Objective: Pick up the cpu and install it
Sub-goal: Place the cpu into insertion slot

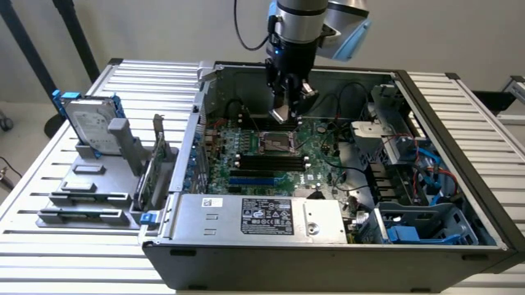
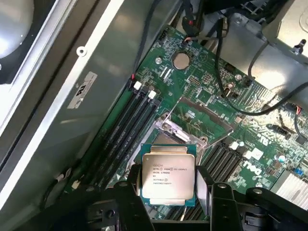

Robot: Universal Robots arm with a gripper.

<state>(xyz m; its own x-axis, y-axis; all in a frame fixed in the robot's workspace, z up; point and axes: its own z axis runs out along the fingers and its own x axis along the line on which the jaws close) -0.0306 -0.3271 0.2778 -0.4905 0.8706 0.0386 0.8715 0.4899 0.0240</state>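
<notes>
A robotics lab or workshop: a robot arm [image 1: 299, 24] hangs over an open computer case [image 1: 328, 264] on a slatted metal desk [image 1: 49, 246].

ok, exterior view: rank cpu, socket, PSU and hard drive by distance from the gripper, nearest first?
1. cpu: held in the gripper.
2. socket: on the board, just below the gripper.
3. PSU: along the near wall of the case.
4. hard drive: outside the case, at the exterior view's left.
</notes>
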